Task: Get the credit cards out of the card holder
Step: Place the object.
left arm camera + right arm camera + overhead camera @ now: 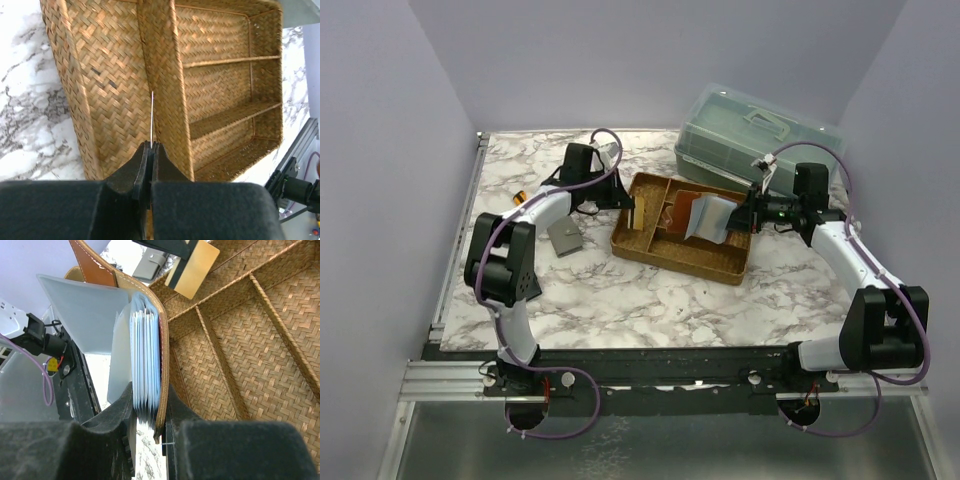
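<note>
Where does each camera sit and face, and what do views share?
Top external: above and behind the bases, looking down on table, tray, left arm, right arm.
Left wrist: wrist-mounted, looks down past shut left jaws pinching a credit card over the tray.
Right wrist: wrist-mounted, looks past right jaws clamping the card holder toward the tray.
Shared: both wrist views show that card.

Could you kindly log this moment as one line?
left claw: holds thin gold card over woven wicker tray; right claw: holds open brown leather card holder
</note>
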Motion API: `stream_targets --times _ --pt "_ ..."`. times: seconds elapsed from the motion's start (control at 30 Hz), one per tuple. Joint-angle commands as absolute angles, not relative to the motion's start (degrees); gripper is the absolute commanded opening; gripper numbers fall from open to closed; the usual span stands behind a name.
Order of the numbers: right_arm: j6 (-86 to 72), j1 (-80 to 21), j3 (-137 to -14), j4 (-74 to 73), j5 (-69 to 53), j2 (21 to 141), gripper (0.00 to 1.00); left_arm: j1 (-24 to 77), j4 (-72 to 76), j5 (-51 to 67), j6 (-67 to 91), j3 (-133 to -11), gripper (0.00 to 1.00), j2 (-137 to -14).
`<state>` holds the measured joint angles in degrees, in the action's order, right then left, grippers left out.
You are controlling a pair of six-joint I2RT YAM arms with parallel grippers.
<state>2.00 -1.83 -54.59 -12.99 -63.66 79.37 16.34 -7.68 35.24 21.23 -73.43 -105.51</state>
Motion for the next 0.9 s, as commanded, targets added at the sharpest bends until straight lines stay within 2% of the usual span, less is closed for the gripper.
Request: stream_targets --times 0.0,0.3,0.87 --pt "1.69 -1.10 -55.24 -12.33 -64.53 77.61 0.00 16.63 -13.53 34.98 17.09 -81.45 0.00 -112.01" --pt "1.59 -0.70 -54.78 -11.88 -65.60 77.55 0.00 18.97 -24.24 29.85 13.18 -94.09 0.00 -122.58" --pt "1.50 -0.53 -54.52 -11.69 -66.35 77.91 0.00 21.71 -32.24 21.36 11.26 -109.40 0.00 -130.96"
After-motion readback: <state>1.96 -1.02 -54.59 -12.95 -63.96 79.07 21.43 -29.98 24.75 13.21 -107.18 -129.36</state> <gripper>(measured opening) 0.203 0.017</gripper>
